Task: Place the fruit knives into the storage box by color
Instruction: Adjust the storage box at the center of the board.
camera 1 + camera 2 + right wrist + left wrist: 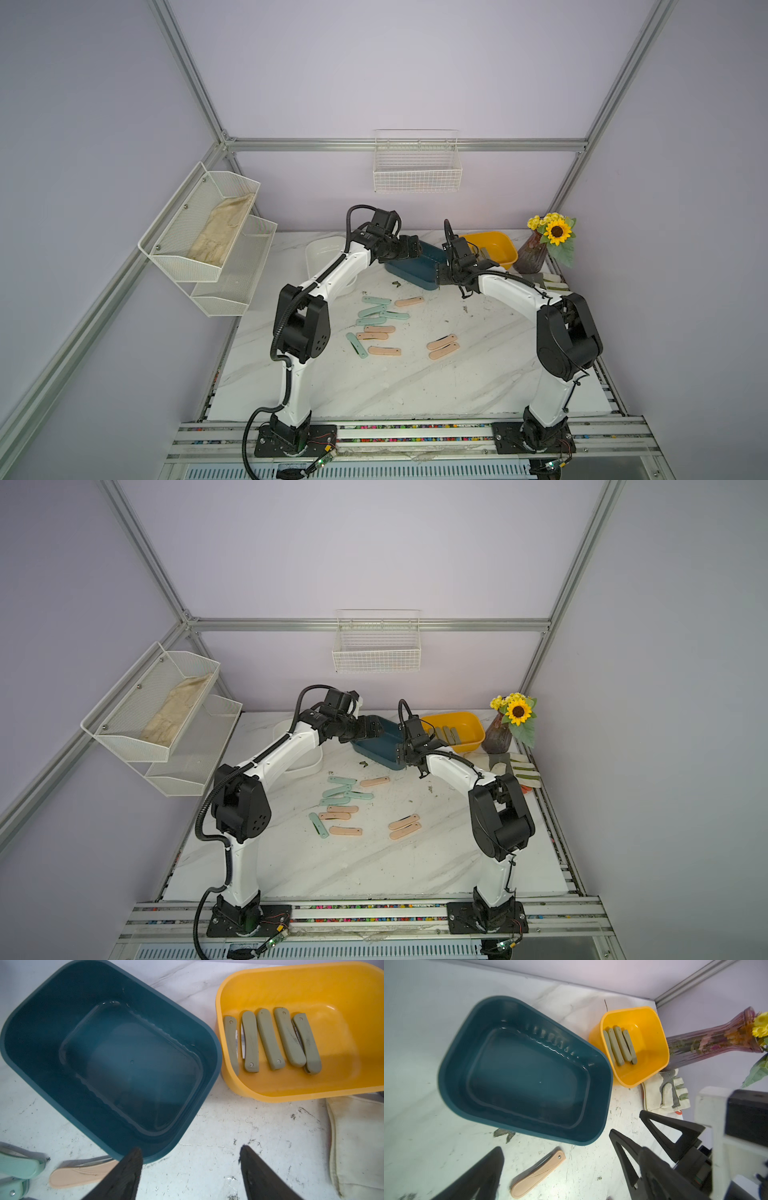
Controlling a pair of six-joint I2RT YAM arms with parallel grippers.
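Top views are lit evenly and diffusely from overhead, slightly soft, with only faint shadows cast on the desk [415, 382]. Streaks of glare are seen inside the blue bin [133, 1064]. Wrist views are warped at the edges; near fingers [124, 1178] are rendered dark and blurred.

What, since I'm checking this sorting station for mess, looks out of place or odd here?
A work glove lies on the table beside the yellow box, though it is no knife. A dark leafy scrap and black specks soil the table near the blue box.
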